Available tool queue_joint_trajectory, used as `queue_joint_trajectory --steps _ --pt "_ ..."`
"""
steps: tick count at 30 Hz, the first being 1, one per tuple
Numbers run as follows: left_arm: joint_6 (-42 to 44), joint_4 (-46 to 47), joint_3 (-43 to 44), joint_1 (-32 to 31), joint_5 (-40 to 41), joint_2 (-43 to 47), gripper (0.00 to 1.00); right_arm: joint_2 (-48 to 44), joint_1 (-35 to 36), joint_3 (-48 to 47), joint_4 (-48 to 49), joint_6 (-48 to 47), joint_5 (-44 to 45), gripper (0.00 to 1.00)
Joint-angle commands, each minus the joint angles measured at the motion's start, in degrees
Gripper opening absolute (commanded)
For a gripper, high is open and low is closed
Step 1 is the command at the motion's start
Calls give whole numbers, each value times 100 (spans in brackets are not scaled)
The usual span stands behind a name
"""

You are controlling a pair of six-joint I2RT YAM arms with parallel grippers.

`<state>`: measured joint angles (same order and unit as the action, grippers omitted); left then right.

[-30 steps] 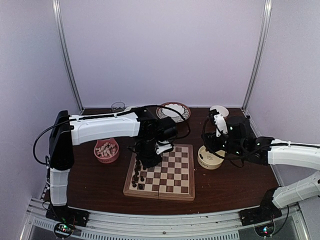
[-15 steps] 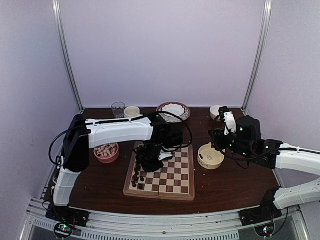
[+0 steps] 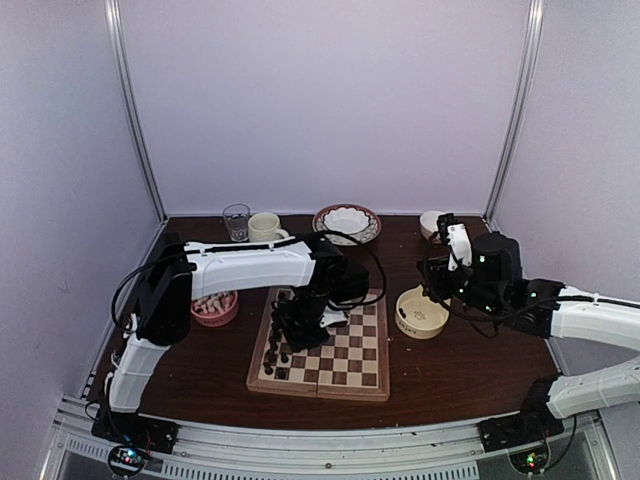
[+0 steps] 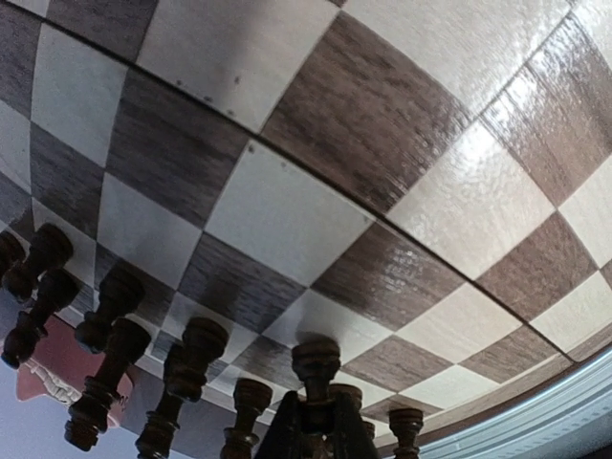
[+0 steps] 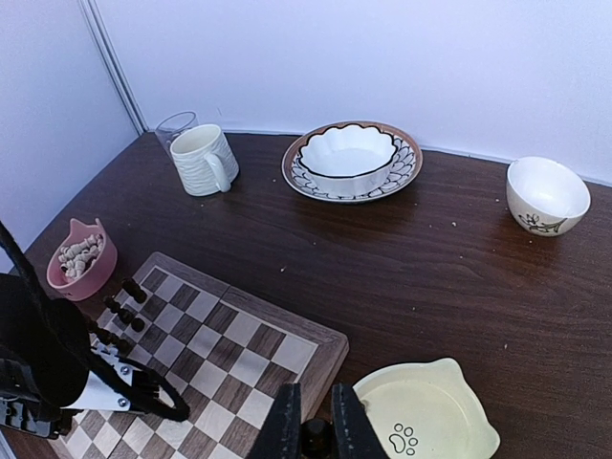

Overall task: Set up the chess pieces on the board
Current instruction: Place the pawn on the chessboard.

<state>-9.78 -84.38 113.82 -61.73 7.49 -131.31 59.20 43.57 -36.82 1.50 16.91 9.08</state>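
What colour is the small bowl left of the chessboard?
Pink bowl; clearest in the right wrist view.

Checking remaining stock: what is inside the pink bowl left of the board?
Pale cream chess pieces heaped in the pink bowl; any beneath the top layer are covered.

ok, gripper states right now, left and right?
Left gripper: closed on a small dark brown turned wooden chess piece.
Right gripper: closed on a small dark object, identity unclear.
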Motion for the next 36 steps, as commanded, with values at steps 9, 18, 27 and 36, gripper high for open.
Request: queue_joint_trajectory --steps 9,18,27,36 --pt "64 -175 353 -8 -101 -69 33 6 -42 17 53 35 80 7" --pt "-145 600 -291 -14 53 602 36 27 -47 -1 45 23 28 7" --pt "-249 1214 -1106 -9 91 1151 34 73 -58 -18 44 23 -9 7" --pt "-158 1278 -1104 -14 -35 1045 31 83 -59 -27 35 23 -20 7"
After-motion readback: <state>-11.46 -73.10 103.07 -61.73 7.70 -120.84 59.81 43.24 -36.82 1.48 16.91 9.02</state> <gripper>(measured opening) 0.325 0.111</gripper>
